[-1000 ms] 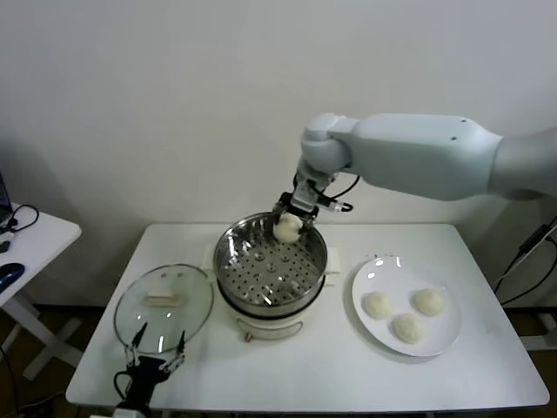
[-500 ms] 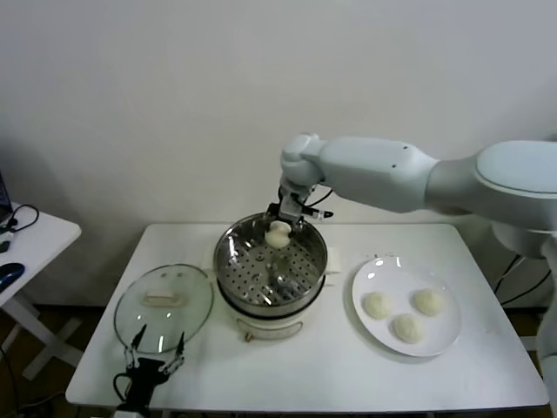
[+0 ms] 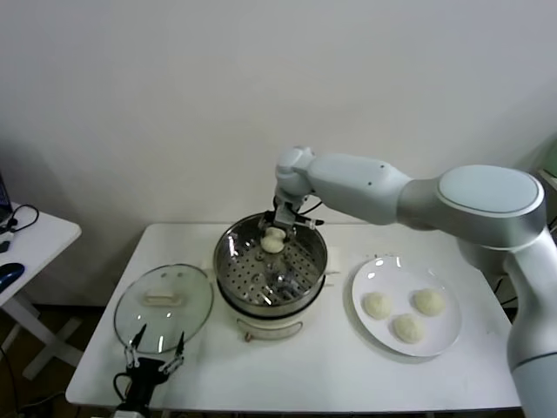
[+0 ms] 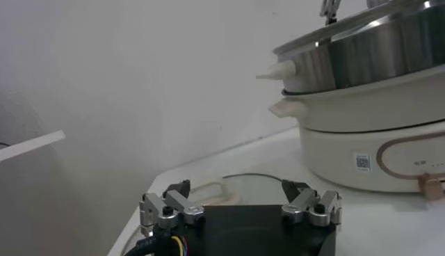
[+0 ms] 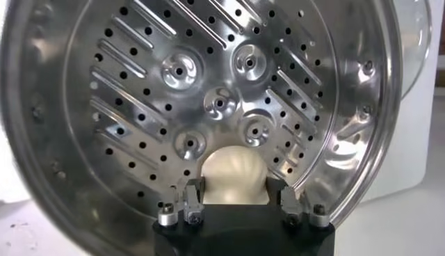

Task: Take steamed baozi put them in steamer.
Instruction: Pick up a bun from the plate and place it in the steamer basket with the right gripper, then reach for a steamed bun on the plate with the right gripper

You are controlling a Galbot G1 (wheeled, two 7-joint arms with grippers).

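My right gripper (image 3: pixel 274 237) is opening around a steamed baozi (image 3: pixel 273 244) inside the far part of the steamer (image 3: pixel 228 261), low over the perforated tray. In the right wrist view the baozi (image 5: pixel 234 174) sits between the two fingers above the tray (image 5: pixel 139 90). Three more baozi (image 3: pixel 406 328) lie on the white plate (image 3: pixel 446 335) at the right. My left gripper (image 3: pixel 155 359) is open and idle at the table's front left, next to the glass lid (image 3: pixel 164 306).
The steamer stands mid-table on its cream-white base (image 4: pixel 368 149). The glass lid with a white handle lies flat to its left. A small side table (image 3: pixel 26 244) stands off to the left. A wall is close behind.
My right gripper has carried the baozi leftward and down into the steamer's far side. The left arm has not moved.
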